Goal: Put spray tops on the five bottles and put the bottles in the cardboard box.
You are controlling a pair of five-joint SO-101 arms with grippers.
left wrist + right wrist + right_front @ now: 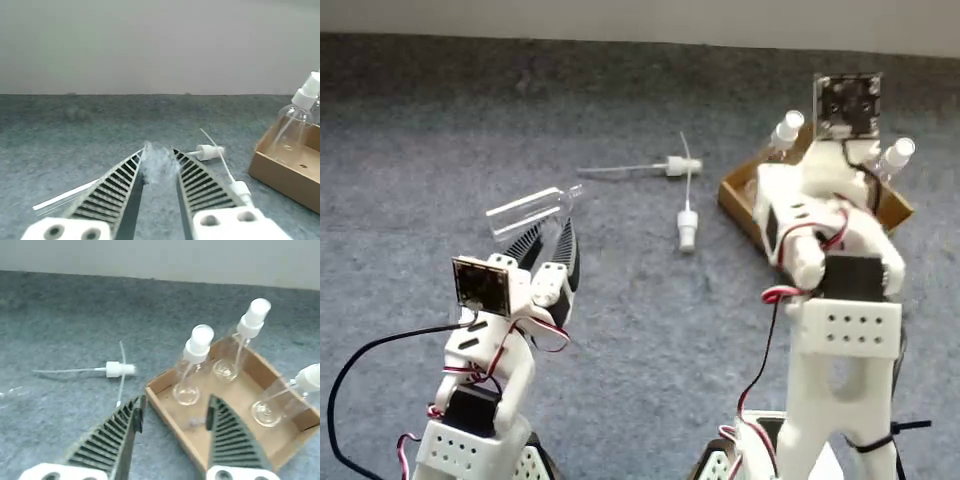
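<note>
My left gripper [550,235] is shut, and a clear, topless bottle [528,211] lies on the carpet beyond its raised fingertips; up close there is a translucent blur [159,164] between the tips [160,150]. Two spray tops with long dip tubes lie between the arms: one farther back [672,167] [208,151] [120,369], one nearer [687,227] [240,188]. My right gripper [175,407] hangs open above the near corner of the cardboard box [738,205] [167,410]. In the box stand three capped bottles [192,365] [242,340] [285,402].
Grey carpet covers the table, with a pale wall along the far edge. The box [285,175] sits at the right, with one of its bottles [295,125] seen from the left wrist. The right arm's body [830,250] covers much of the box from above.
</note>
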